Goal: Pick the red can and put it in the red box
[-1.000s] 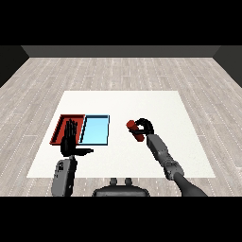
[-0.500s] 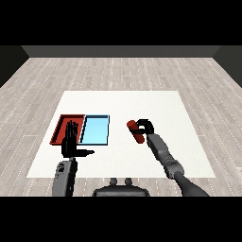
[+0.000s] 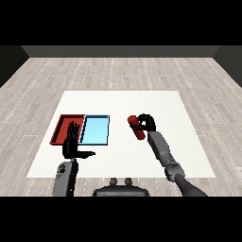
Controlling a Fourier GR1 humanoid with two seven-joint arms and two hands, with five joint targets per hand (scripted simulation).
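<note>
Currently you have: red can point(image 3: 136, 127), short cylinder, tilted, grasped in curled right robot hand point(image 3: 147, 123); left robot hand point(image 3: 73, 142) fingers straight, released, touching nothing.

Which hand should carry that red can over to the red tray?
Probably the right hand: its fingers already curl round the red can. The left hand, open, hangs over the red tray, away from the can.

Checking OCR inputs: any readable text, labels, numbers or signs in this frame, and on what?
None readable.
Red can, held in the right hand: plain red, no label visible.
Red tray and blue tray: plain, no marks.
Table: plain white.
Left hand: no markings.
</note>
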